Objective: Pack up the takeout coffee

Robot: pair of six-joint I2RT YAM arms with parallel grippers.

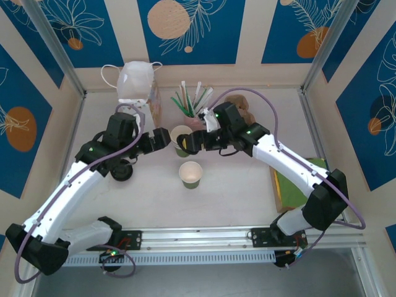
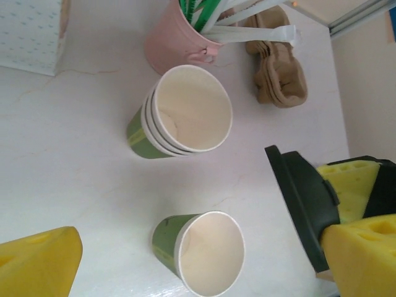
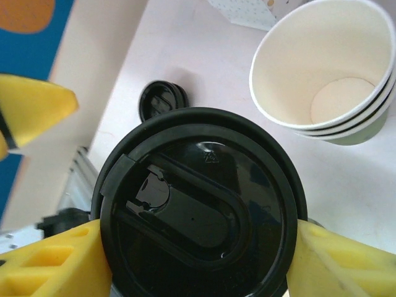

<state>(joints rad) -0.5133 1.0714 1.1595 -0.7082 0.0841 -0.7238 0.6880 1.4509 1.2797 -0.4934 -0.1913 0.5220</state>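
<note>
Blue leaf-print panels wall in the white desk (image 1: 247,192). My right arm covers part of a flat green thing (image 1: 296,185) at the desk's right edge. I can't name the brown folded pile (image 2: 278,68) near the far edge, beside the pink cup of straws (image 2: 170,43). Spare lids (image 1: 120,172) sit half under the left arm.

My right end effector (image 1: 190,145) is clamped on the black lid (image 3: 198,204), pads on opposite rims, mid-desk just beside the stack of cups (image 2: 185,111). The single green cup (image 1: 190,174) stands lidless, nearer the near edge. My left end effector (image 1: 167,138) is spread wide on the stack's other side, gripping nothing. Whether one of its pads touches the lid, I can't tell.
</note>
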